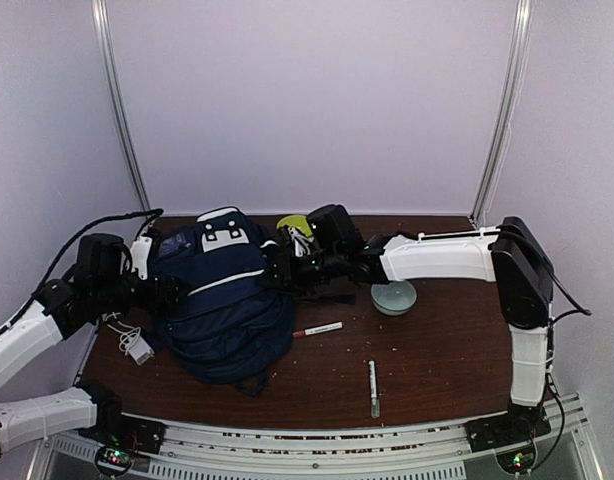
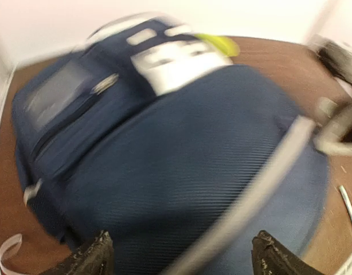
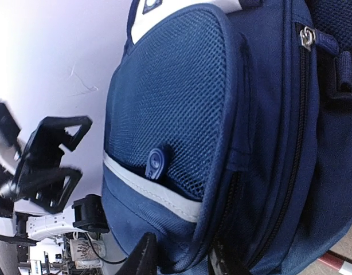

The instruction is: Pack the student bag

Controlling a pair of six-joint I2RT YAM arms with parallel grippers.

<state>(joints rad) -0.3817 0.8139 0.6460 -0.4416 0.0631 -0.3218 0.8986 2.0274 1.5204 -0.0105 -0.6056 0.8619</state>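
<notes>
Sprawling over the nine o'clock half of the dark wooden table [image 1: 437, 360], the student bag [image 1: 227, 305] is lying flat with its white patch panel pointing toward twelve o'clock. From three o'clock, the right gripper [image 3: 182, 260] is reaching in against the bag's side; its wrist view shows it pinching a fold of navy fabric at the edge of the mesh pocket between its two fingers. From nine o'clock, the left gripper [image 2: 184, 258] is hanging over the bag's blue front with its fingers spread wide and gripping nothing; that view is blurred. A grey dish [image 1: 394, 297] is sitting at the bag's three o'clock, under the right arm. A yellow-green object [image 1: 295, 225] is peeking out at the bag's one o'clock, touching it. A white plug [image 1: 139, 347] with its cable is lying at eight o'clock, just beside the bag. A marker [image 1: 317, 329] is resting at four o'clock, and a pen [image 1: 373, 388] is lying at five o'clock, near the table's front edge.
</notes>
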